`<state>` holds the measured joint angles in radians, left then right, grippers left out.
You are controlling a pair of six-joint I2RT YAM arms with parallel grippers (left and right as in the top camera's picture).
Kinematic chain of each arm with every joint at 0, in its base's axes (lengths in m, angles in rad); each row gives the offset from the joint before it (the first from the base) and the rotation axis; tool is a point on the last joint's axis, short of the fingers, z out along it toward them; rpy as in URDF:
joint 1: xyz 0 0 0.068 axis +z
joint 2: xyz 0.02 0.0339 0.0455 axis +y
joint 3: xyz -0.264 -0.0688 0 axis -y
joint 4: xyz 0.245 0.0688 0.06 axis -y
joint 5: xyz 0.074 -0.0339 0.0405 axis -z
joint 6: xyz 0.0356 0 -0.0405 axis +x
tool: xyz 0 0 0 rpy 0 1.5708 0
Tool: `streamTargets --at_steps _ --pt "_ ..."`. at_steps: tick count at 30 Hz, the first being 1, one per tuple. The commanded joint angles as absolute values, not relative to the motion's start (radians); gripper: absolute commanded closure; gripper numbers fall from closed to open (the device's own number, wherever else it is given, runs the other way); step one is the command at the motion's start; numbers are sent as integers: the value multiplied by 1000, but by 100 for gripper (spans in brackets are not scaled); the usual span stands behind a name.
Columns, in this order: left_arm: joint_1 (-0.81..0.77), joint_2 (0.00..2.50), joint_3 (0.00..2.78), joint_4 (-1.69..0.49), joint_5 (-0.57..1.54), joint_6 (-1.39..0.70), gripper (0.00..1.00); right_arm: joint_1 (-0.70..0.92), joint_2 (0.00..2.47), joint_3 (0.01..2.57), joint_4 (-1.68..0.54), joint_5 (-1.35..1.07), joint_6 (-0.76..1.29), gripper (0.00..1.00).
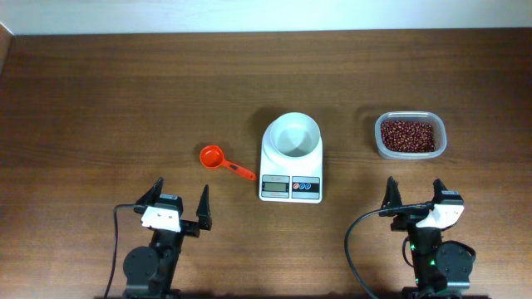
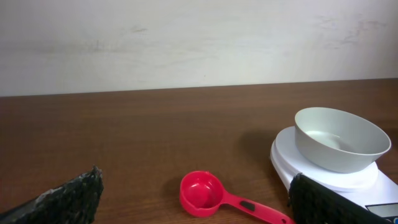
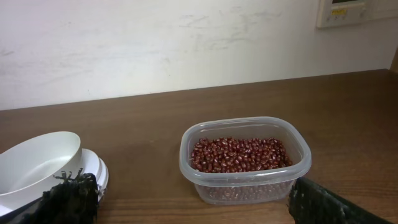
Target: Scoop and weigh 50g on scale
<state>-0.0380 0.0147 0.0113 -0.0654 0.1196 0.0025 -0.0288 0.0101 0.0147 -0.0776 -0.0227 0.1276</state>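
Orange-red scoop (image 1: 220,160) untouched, nothing weighed yet

Left gripper (image 1: 181,189) and right gripper (image 1: 414,184) both sit wide open near the front edge, holding nothing. Beans (image 1: 407,135) are all in the clear tub (image 1: 378,138), right of the scale (image 1: 291,170), whose bowl (image 1: 291,133) looks empty. I'd grab the scoop by its handle tip and keep the cup level.

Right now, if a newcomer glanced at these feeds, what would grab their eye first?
The bright orange-red scoop lies empty on the dark wood left of the scale, whose white bowl is also empty. To the scale's right sits a clear tub of red-brown beans. The left end effector and right end effector sit open at the near edge, touching nothing.
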Motion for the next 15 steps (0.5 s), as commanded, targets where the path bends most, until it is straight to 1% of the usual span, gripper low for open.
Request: streamTargets --at_steps 1,13,15 --pt "-36 7 9 -72 115 -4 1 -18 6 6 -78 -14 123 1" --pt "-36 7 9 -72 115 -4 1 -18 6 6 -78 -14 123 1" --pt "-36 7 9 -76 77 -4 1 -18 6 6 -78 -14 123 1"
